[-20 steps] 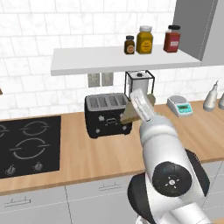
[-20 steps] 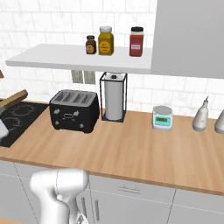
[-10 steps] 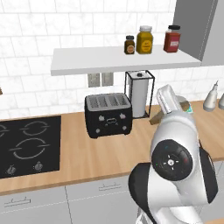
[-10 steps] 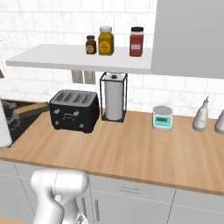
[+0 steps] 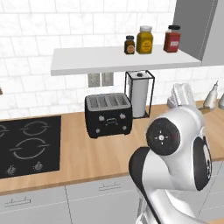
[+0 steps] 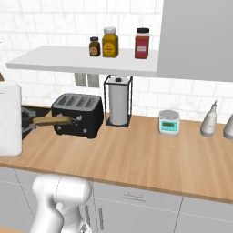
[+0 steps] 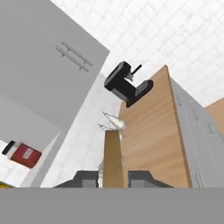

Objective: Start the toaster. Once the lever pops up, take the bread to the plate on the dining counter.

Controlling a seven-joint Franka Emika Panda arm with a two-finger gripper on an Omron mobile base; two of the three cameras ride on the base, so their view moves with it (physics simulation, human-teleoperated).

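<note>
Gripper (image 7: 113,178) fingers clamped on the bread (image 7: 113,159), slice held edge-on in the air beside the toaster (image 6: 77,114), apparently clear of its slots, arm above the wood counter (image 6: 136,159)

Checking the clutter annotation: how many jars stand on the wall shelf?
3, in a row on the shelf: small dark jar at left, yellow jar in the middle, red jar at right. None seems hidden.

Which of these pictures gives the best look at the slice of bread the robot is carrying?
The hand view: the bread stands edge-on between the jaws, close up. The right base view shows it from the side in front of the toaster, small. The left base view gives barely a glimpse.
</note>
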